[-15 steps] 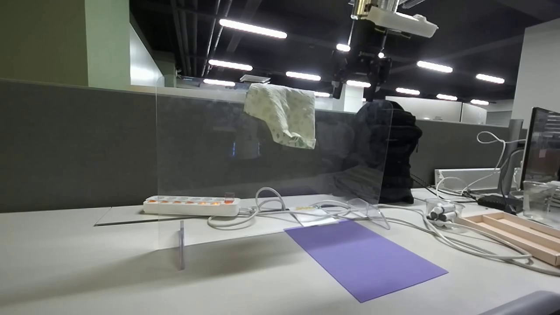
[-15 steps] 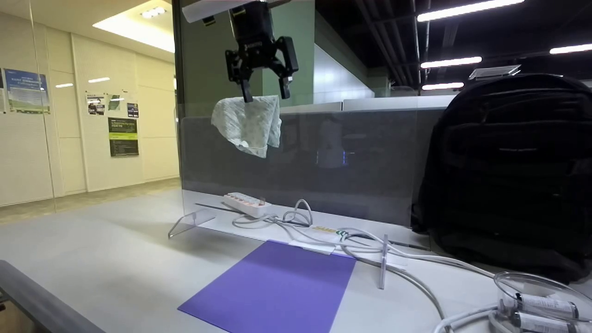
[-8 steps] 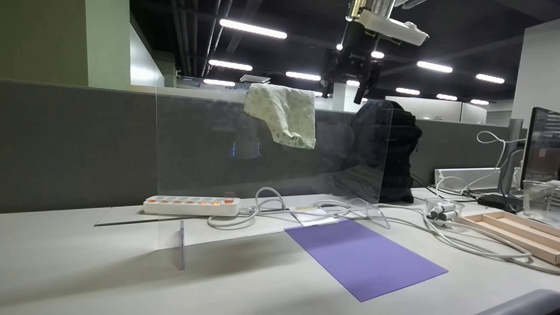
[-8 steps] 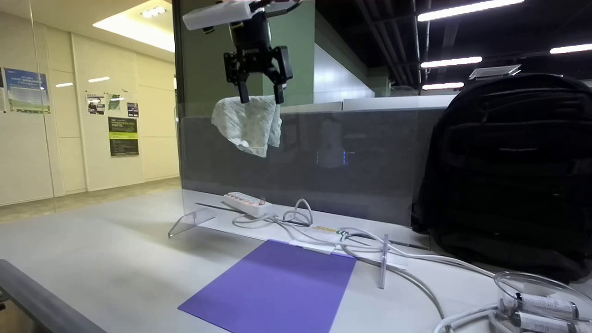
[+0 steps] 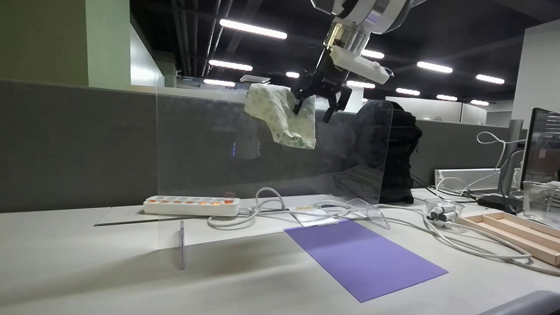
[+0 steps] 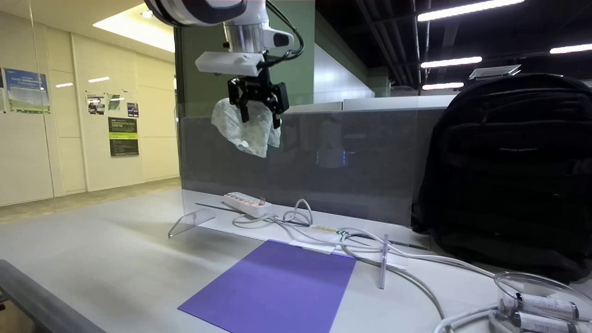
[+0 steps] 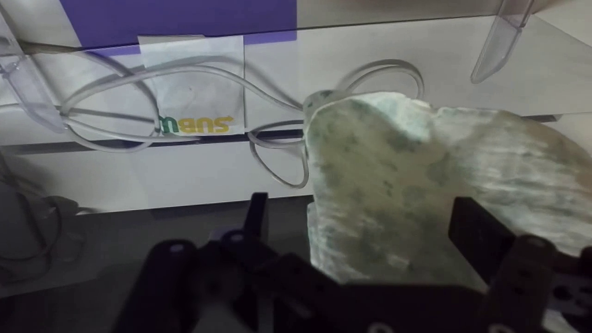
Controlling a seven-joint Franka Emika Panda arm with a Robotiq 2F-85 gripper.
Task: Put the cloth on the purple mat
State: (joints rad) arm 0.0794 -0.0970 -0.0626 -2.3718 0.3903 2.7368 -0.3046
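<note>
The pale cloth with a faint green pattern (image 5: pixel 280 118) hangs folded over the top edge of a clear panel (image 5: pixel 205 166). It also shows in another exterior view (image 6: pixel 231 127) and large in the wrist view (image 7: pixel 388 171). My gripper (image 5: pixel 312 115) is open and empty at the cloth's right part; it also shows in an exterior view (image 6: pixel 261 122). In the wrist view my gripper (image 7: pixel 360 201) has one finger over the cloth and one beside its edge. I cannot tell whether they touch it. The purple mat (image 5: pixel 367 260) lies flat on the table below (image 6: pixel 282 286).
The clear panel (image 6: pixel 300 162) stands upright on feet between the mat and a dark partition. A white power strip (image 5: pixel 192 205) and cables (image 6: pixel 300 217) lie behind it. A black backpack (image 6: pixel 504 175), a container of bottles (image 5: pixel 444 212) and a wooden tray (image 5: pixel 512 234) stand nearby.
The open gripper has come down and moved across to the cloth, and it now tilts in an exterior view. More of the arm shows. The cloth and mat have not moved.
</note>
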